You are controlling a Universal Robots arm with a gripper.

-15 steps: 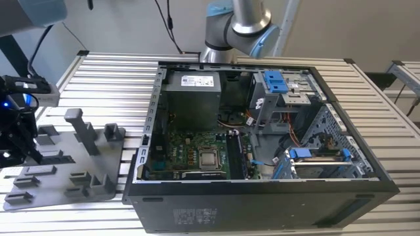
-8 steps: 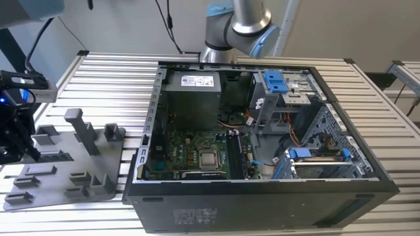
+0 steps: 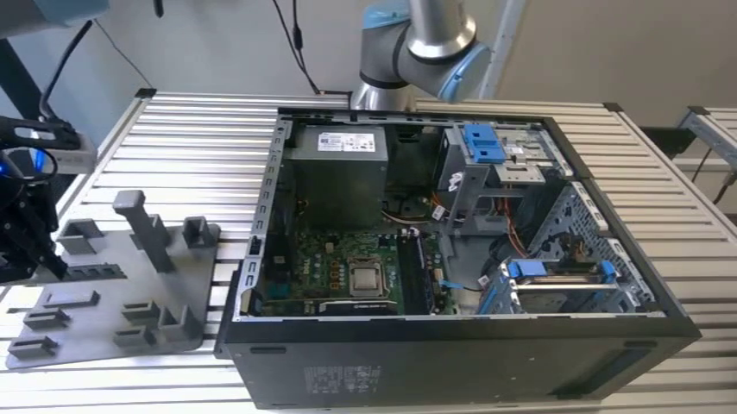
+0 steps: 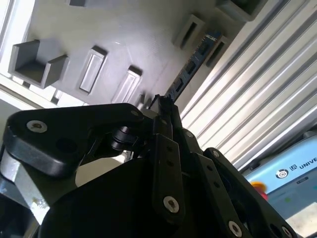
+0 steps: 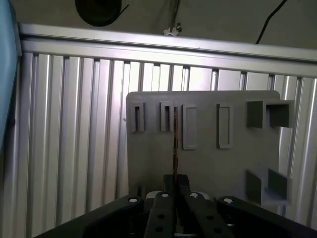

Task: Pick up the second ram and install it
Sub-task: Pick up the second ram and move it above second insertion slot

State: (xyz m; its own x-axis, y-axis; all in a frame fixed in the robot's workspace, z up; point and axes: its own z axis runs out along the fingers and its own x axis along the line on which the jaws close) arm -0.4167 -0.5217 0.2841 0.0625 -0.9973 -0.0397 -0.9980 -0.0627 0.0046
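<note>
The second ram point(image 5: 175, 141) is held on its long edge above the grey holder tray point(image 5: 213, 168). In the first wrist view it is seen edge-on, as a thin dark line running straight away from the fingertips. Its long axis lies level above the tray's surface and runs parallel to the slats of the metal table point(image 5: 74, 124). The far end points at the row of slotted blocks along the tray's far edge and shows between two of them. The near end points back past the fingers point(image 5: 176, 186).

In the second wrist view the board's flat face shows. It is a dark strip with small chips, stretching diagonally away from the fingertips point(image 4: 166, 111) towards the raised blocks near the tray's edge. The slatted table lies just beyond.

The fingers are drawn in close together, pinching the middle of the second ram between them. The far half of the stick projects forward past the tips, in line with the gripper's middle. Only the middle is gripped, and most of the length is bare. The lower edge no longer touches the tray.

In the exterior view the tray lies on the table at the exterior view's left, just beside the open computer case point(image 3: 461, 362). The case lies on its side with its motherboard point(image 3: 345, 267) facing up. The arm's dark wrist assembly point(image 3: 23, 216) hangs over the tray's outer side, well apart from the case
</note>
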